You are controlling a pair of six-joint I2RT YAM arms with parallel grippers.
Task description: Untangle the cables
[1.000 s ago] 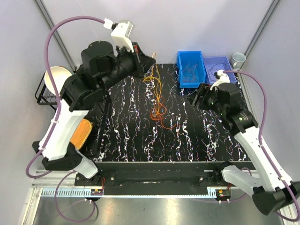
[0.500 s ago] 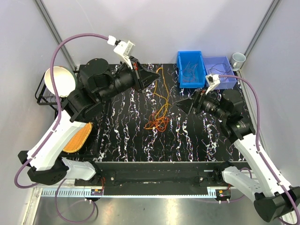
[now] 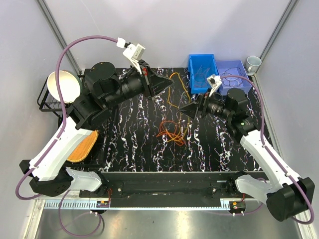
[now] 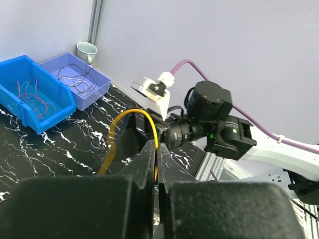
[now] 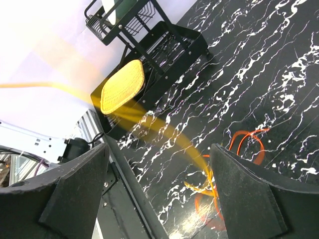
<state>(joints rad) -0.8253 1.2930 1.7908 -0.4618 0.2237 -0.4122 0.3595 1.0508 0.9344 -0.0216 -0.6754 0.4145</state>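
Left end effector (image 4: 155,149) pinched shut on a limp, yellow cable (image 4: 130,113), likely best regripped near the tangle (image 3: 172,132); right end effector (image 5: 158,149) wide open, empty

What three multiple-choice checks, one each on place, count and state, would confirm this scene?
1. Where is the orange tangle? A in a bin; B on the table; C in the rack.
2. How many bins at the far edge? A one; B three; C two.
3. The left fingers are: A shut on the yellow cable; B wide open; C out of view.
Key: B, it lies on the marble top; C, one blue, one lilac; A, the left wrist view shows them pinched on it.
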